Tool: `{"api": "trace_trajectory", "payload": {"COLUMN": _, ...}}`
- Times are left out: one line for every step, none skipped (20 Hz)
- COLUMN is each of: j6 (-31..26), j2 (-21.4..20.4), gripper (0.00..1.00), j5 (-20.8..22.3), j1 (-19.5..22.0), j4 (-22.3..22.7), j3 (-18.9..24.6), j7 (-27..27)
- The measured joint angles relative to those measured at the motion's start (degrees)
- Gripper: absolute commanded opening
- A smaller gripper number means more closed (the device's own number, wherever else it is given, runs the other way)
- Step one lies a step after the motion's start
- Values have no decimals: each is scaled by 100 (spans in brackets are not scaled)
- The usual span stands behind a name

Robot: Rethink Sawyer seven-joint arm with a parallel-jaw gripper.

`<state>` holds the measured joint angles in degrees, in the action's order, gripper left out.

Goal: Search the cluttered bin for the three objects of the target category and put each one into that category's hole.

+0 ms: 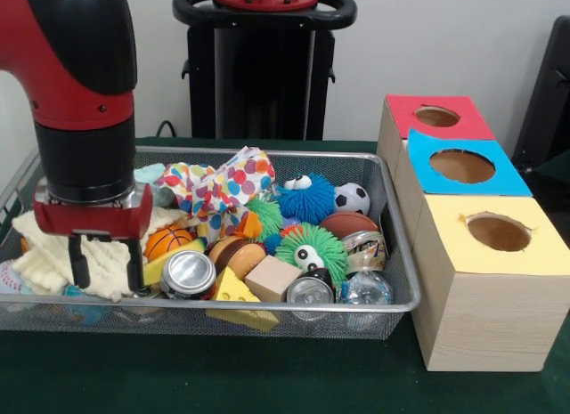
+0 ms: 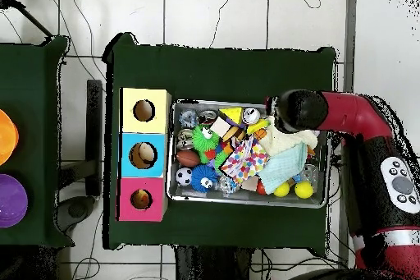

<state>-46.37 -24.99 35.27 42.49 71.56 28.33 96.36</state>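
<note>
My gripper (image 1: 108, 283) hangs open at the left end of the wire mesh bin (image 1: 398, 254), its two black fingers down over a pale yellow cloth (image 1: 36, 258), with nothing held between them. Just to its right lie a small basketball (image 1: 167, 240) and a silver can (image 1: 188, 273). A polka-dot cloth (image 1: 223, 187), a blue fuzzy ball (image 1: 307, 200), a green fuzzy ball (image 1: 313, 240), a soccer ball (image 1: 354, 198), a cheese wedge (image 1: 233, 294) and a wooden block (image 1: 272, 278) fill the bin. In the overhead view the arm's wrist (image 2: 294, 111) hides the gripper.
Three wooden boxes with holes stand beside the bin: yellow top (image 1: 534, 254), blue top (image 1: 503, 178), red top (image 1: 472, 120); overhead they are yellow (image 2: 160, 110), blue (image 2: 160, 154), red (image 2: 157, 199). A second can (image 1: 310, 291) and a clear ball (image 1: 365, 289) lie at the bin's front.
</note>
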Motion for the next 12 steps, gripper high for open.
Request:
{"api": "trace_trajectory", "payload": {"j6": 0, "j2": 35, "gripper": 100, "j5": 4, "j1": 3, "j4": 0, "j3": -1, "j7": -1}}
{"api": "trace_trajectory", "payload": {"j6": 0, "j2": 69, "gripper": 100, "j5": 7, "j1": 6, "j4": 1, "j3": -1, "j7": -1}}
{"api": "trace_trajectory", "payload": {"j6": 0, "j2": 121, "gripper": 100, "j5": 7, "j1": 12, "j4": -1, "j3": 0, "j7": -1}}
{"api": "trace_trajectory", "payload": {"j6": 0, "j2": 157, "gripper": 100, "j5": 9, "j1": 16, "j4": 0, "j3": -1, "j7": 0}}
{"api": "trace_trajectory", "payload": {"j6": 0, "j2": 242, "gripper": 100, "j5": 11, "j1": 29, "j4": -2, "j3": -1, "j7": 0}}
{"api": "trace_trajectory", "payload": {"j6": 0, "j2": 266, "gripper": 100, "j5": 11, "j1": 34, "j4": -2, "j3": 0, "j7": 0}}
{"api": "trace_trajectory", "payload": {"j6": 1, "j2": 291, "gripper": 100, "j5": 11, "j1": 39, "j4": -2, "j3": 0, "j7": -1}}
{"api": "trace_trajectory", "payload": {"j6": 0, "j2": 330, "gripper": 100, "j5": 12, "j1": 48, "j4": -2, "j3": -1, "j7": -1}}
{"api": "trace_trajectory", "payload": {"j6": 1, "j2": 375, "gripper": 100, "j5": 11, "j1": 59, "j4": -2, "j3": -1, "j7": -1}}
{"api": "trace_trajectory", "payload": {"j6": 1, "j2": 404, "gripper": 100, "j5": 12, "j1": 67, "j4": -2, "j3": -1, "j7": -1}}
{"api": "trace_trajectory", "payload": {"j6": 1, "j2": 474, "gripper": 100, "j5": 9, "j1": 85, "j4": -6, "j3": 0, "j7": 0}}
{"api": "trace_trajectory", "payload": {"j6": 2, "j2": 493, "gripper": 100, "j5": 7, "j1": 90, "j4": -10, "j3": 1, "j7": 0}}
